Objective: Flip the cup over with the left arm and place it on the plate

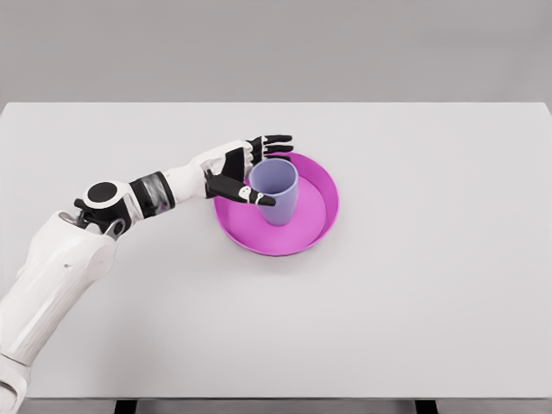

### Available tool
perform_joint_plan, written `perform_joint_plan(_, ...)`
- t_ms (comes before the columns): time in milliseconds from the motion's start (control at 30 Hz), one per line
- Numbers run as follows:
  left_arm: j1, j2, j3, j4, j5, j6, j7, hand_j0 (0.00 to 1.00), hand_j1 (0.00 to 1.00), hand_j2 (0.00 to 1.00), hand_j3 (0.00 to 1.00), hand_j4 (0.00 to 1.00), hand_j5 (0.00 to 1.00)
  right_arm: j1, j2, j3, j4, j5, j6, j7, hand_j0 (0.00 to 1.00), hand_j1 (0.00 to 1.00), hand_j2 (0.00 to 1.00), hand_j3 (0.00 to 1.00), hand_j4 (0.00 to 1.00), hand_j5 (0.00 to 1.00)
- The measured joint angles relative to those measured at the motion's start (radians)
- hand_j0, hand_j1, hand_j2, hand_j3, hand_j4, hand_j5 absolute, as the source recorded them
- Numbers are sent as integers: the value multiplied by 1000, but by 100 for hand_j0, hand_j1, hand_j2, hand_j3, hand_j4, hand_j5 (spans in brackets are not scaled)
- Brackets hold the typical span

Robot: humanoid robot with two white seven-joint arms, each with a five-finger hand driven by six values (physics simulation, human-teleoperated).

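The magenta plate holds one thing, the lavender cup, which stands in its left half, just to the right of the left hand. The cup is upright with its open mouth facing up and its long axis roughly vertical; nothing can be seen inside it. The left hand reaches in from the left over the plate's rim and is partly open around the cup: the thumb lies against the near side of the cup wall and the upper fingers extend past the far side of the rim, so the cup sits between them. Whether the fingers press on it firmly cannot be told. The white table carries the plate.
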Motion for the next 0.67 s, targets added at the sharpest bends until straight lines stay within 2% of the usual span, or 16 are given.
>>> perform_joint_plan(167, 0, 24, 2, -23, 0, -1, 0, 100, 100, 100, 100, 100, 100, 0, 0, 0, 0, 0, 0, 0, 100, 100, 100, 100, 100, 100)
perform_joint_plan(267, 0, 79, 7, -63, 17, -1, 0, 100, 100, 100, 100, 100, 100, 0, 0, 0, 0, 0, 0, 0, 100, 100, 100, 100, 100, 100)
perform_joint_plan(467, 9, 373, 3, -181, 188, -7, 0, 100, 100, 100, 100, 100, 100, 0, 0, 0, 0, 0, 0, 0, 100, 100, 100, 100, 100, 100)
perform_joint_plan(567, 31, 503, 2, -202, 227, -38, 0, 100, 100, 100, 100, 100, 100, 0, 0, 0, 0, 0, 0, 0, 100, 100, 100, 100, 100, 100)
perform_joint_plan(667, 48, 581, 4, -209, 241, -89, 0, 100, 100, 100, 100, 100, 100, 0, 0, 0, 0, 0, 0, 0, 100, 100, 100, 100, 100, 100)
